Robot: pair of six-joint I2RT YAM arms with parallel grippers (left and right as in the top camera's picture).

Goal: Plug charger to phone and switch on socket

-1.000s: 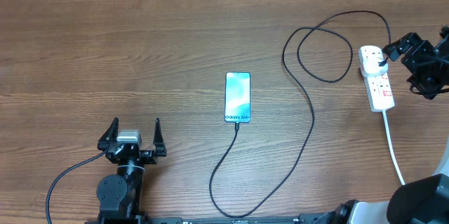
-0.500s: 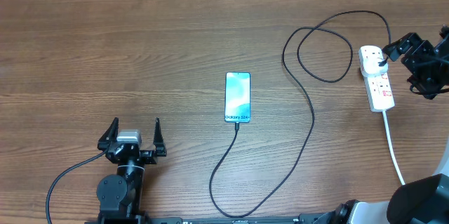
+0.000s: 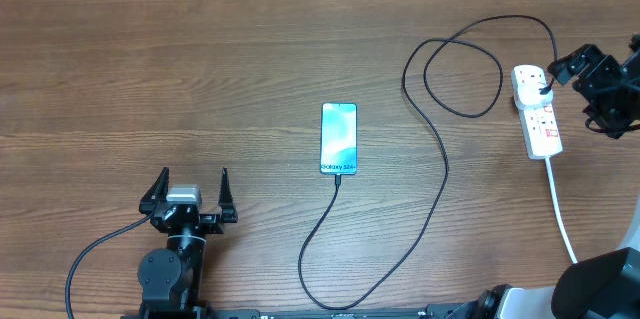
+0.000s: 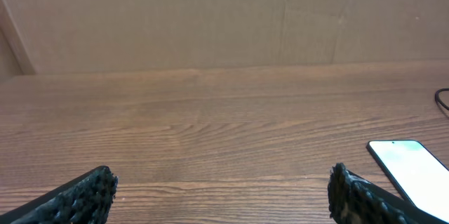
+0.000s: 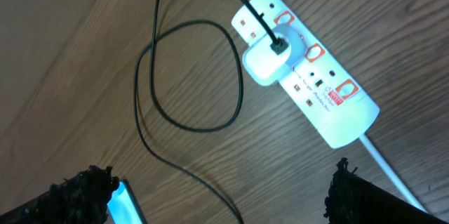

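The phone [image 3: 339, 139] lies flat mid-table with its blue-teal screen lit. It also shows in the left wrist view [image 4: 414, 171] and the right wrist view [image 5: 125, 203]. The thin black charger cable [image 3: 440, 174] has its tip in the phone's near end. It runs down, curves back up, loops, and ends at a plug [image 5: 265, 61] seated in the white socket strip [image 3: 537, 111], which the right wrist view [image 5: 330, 104] also shows. My right gripper [image 3: 585, 89] is open, raised beside the strip and holding nothing [image 5: 221, 189]. My left gripper [image 3: 190, 191] is open and empty at the near left [image 4: 221, 185].
The strip's white cord [image 3: 562, 214] runs toward the near right edge. Red-marked switches [image 5: 313, 52] sit beside the outlets. A cable loop [image 3: 462, 74] lies left of the strip. A beige wall [image 4: 210, 13] stands behind the table's far edge.
The right gripper has shifted very slightly beside the strip. The phone, cable, strip and left arm have not moved.
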